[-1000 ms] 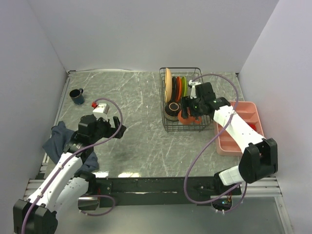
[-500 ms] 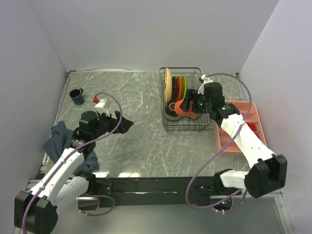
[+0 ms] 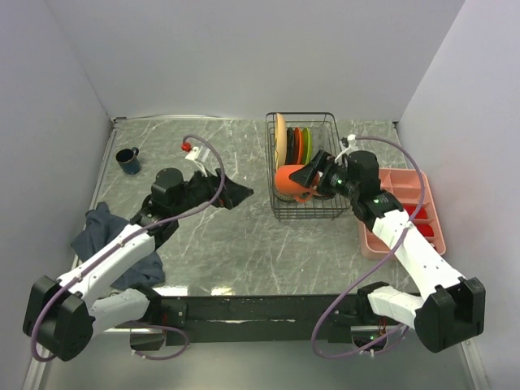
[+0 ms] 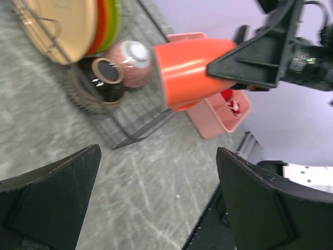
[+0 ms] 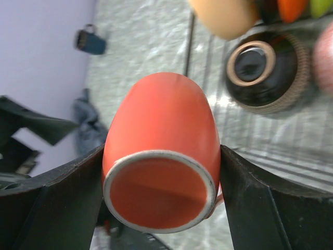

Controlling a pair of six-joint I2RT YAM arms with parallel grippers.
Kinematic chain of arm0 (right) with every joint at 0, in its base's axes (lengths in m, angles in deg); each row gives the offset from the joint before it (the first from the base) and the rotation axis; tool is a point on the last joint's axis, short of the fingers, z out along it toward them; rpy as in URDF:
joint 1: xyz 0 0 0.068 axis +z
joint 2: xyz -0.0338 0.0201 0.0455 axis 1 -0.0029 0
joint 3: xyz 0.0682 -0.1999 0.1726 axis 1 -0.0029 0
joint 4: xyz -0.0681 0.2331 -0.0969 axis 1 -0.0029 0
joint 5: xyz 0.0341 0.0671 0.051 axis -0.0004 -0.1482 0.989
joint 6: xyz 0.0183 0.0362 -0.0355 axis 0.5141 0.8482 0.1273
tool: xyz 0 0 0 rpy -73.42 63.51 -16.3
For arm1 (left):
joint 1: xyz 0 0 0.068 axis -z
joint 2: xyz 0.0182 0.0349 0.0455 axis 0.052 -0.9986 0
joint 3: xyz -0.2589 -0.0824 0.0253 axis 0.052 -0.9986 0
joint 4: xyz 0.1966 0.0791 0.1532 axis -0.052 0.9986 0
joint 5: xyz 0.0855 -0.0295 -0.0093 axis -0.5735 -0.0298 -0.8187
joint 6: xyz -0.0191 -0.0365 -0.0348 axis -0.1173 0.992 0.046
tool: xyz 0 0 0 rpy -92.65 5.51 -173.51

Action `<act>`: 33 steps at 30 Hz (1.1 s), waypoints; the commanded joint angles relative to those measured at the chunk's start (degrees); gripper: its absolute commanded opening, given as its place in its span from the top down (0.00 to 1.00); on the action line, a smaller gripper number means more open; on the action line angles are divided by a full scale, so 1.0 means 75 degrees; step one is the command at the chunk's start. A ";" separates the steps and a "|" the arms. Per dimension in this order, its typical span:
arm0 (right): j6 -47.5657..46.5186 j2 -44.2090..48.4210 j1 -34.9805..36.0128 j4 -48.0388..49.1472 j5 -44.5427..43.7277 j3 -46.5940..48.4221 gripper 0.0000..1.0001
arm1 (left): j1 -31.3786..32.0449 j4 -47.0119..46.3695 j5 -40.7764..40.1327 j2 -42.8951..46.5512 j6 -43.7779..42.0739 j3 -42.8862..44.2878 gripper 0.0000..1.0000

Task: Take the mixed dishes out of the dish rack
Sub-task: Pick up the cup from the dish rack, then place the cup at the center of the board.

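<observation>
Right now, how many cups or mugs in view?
2: orange mug in the right gripper over the dish rack; dark-blue cup far left on the table. More may be hidden.

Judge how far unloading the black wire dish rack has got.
Not done yet: the small dark-blue cup stands on the grey table. In hand: the right gripper holds the orange mug over the black wire rack. Left: upright round plates, a brown bowl and a speckled bowl inside.

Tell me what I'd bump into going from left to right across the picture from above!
Small dark-blue cup → open black left hand → round orange ceramic mug, held up over the rack → pink divided plastic tray.
</observation>
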 commanded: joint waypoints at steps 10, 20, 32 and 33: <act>0.3310 0.0241 -0.0048 0.4614 0.2422 -0.1236 0.99 | 0.0803 -0.2924 0.0613 -0.1120 0.1584 0.0352 0.03; 0.3969 -0.0017 -0.0048 0.5847 0.3067 -0.1588 0.99 | 0.1213 -0.3781 0.1071 -0.1930 0.2452 0.0610 0.18; 0.4308 -0.0310 -0.0071 0.6339 0.3291 -0.1892 0.99 | 0.1260 -0.5164 0.1200 -0.1884 0.3120 0.0177 0.58; 0.4343 -0.0322 -0.0071 0.6374 0.3291 -0.1893 0.99 | 0.1260 -0.5187 0.1188 -0.1849 0.3132 0.0153 0.59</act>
